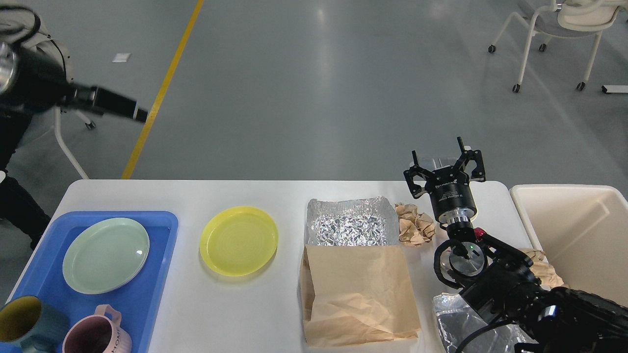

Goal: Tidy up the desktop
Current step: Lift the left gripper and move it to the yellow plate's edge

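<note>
Centrally, the large white matte counter (289, 196) with rounded corners is spread across the lower view. On it are seen a round yellow plastic plate (239, 240), a crinkled silver foil tray (350, 221) touching a flat brown paper bag (357, 294), and a crumpled brown paper ball (415, 224). A blue plastic tray (157, 274) at the left carries a pale green plate (106, 255). The right end effector (445, 165) is held with fingers apart, empty, above the far edge. The left end effector (117, 104) is blurred; it is empty.
</note>
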Robot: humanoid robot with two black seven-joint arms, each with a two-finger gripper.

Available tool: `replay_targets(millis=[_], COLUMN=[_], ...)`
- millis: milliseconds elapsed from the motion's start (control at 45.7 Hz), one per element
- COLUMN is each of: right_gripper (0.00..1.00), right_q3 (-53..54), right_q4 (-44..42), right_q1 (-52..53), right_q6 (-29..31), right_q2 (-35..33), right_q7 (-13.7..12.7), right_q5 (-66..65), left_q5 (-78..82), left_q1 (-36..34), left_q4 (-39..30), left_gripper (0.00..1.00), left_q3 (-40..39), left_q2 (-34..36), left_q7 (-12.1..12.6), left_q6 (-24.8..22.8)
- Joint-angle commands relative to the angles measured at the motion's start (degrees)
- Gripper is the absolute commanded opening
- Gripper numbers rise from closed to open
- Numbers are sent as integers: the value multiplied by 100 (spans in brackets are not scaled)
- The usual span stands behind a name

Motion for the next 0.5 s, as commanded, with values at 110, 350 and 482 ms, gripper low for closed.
replay_targets(millis=[110,350,482], right_gripper=[100,100,100], right_q3=[9,0,0], right_q4=[-1,-1,-1], right_q1=[0,0,0], right_q6=[0,0,0], right_q2=[0,0,0], right_q7=[2,2,-6], right_q5=[0,0,0], left_q5=[-365,-1031,-2560], left_q1=[-1014,-724,-795], left_q4=[1127,1109,934], left_gripper=[92,91,91], left_q3=[-199,1741,3911], left_q2=[-1305,-1850,-2262], left_q7=[157,131,34], left_q6=[-3,-3,1329])
